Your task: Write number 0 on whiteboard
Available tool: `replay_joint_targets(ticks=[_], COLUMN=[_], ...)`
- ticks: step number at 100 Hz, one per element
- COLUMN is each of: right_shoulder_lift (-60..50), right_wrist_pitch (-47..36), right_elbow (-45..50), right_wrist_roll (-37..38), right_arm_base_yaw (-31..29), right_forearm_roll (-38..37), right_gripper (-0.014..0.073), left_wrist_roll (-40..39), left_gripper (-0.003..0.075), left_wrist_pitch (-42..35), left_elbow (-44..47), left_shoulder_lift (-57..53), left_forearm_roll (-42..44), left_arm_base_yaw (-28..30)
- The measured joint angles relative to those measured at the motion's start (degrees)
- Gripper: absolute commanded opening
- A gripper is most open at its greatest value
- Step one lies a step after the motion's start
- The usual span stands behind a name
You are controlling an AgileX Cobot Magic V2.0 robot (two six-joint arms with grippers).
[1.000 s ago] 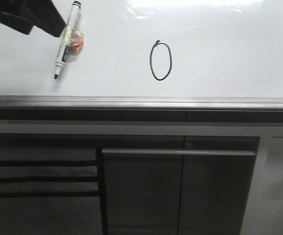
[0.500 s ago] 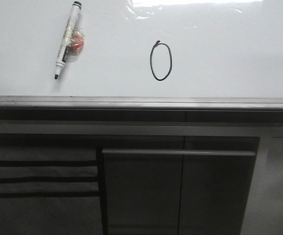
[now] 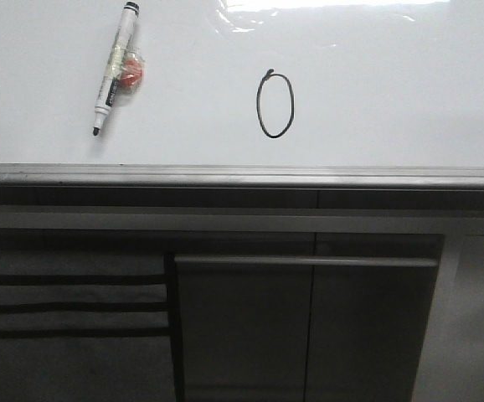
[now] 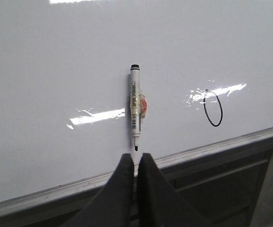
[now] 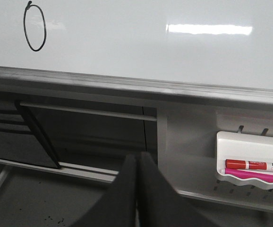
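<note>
The number 0 (image 3: 275, 105) is a thin black oval on the whiteboard (image 3: 393, 92). It also shows in the left wrist view (image 4: 213, 108) and the right wrist view (image 5: 35, 28). A black-and-white marker pen (image 3: 115, 67) with an orange tag taped to it lies on the board left of the 0, uncapped tip toward the grey edge strip (image 3: 242, 174). My left gripper (image 4: 135, 158) is shut and empty, held well back from the board's edge and the pen (image 4: 135, 106) tip. My right gripper (image 5: 136, 158) is shut and empty, below the board's edge. Neither gripper shows in the front view.
Dark grey cabinet panels (image 3: 309, 327) and a rail lie below the board's edge. A white holder (image 5: 252, 165) with a red and a pink marker hangs at the right of the cabinet front in the right wrist view.
Earlier my left arm's dark shape was over the pen's upper end at the top left of the front view. It has since left that view. The pen and the 0 have not moved.
</note>
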Motion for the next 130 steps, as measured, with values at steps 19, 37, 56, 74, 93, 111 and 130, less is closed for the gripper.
replay_joint_targets(ticks=[19,37,56,74,93,111,130], right_shoulder_lift=[0.0,0.0,0.0,0.0,0.0,0.0,0.0], right_wrist_pitch=[0.0,0.0,0.0,0.0,0.0,0.0,0.0], right_elbow=[0.0,0.0,0.0,0.0,0.0,0.0,0.0], right_wrist_roll=[0.0,0.0,0.0,0.0,0.0,0.0,0.0], right_arm_base_yaw=[0.0,0.0,0.0,0.0,0.0,0.0,0.0], right_forearm_roll=[0.0,0.0,0.0,0.0,0.11,0.2,0.2], right_gripper=[-0.0073,-0.0073,-0.0073,-0.0073,-0.0073,-0.0073,-0.0073], left_wrist_roll=[0.0,0.0,0.0,0.0,0.0,0.0,0.0], left_gripper=[-0.002,-0.002,-0.002,-0.002,-0.002,-0.002,-0.002], left_wrist_pitch=[-0.22,-3.65,-8.03,-11.49,-11.17,-10.33,-10.19], left_elbow=[0.0,4.05,15.76,22.62,22.62,22.62,22.62], left_shoulder_lift=[0.0,-5.29,-15.74,-20.95,-20.99,-20.99,-20.99], left_forearm_roll=[0.12,0.12,0.12,-0.25,-0.47,-0.45,-0.45], left_arm_base_yaw=[0.0,2.97,10.23,11.89,11.89,11.89,11.89])
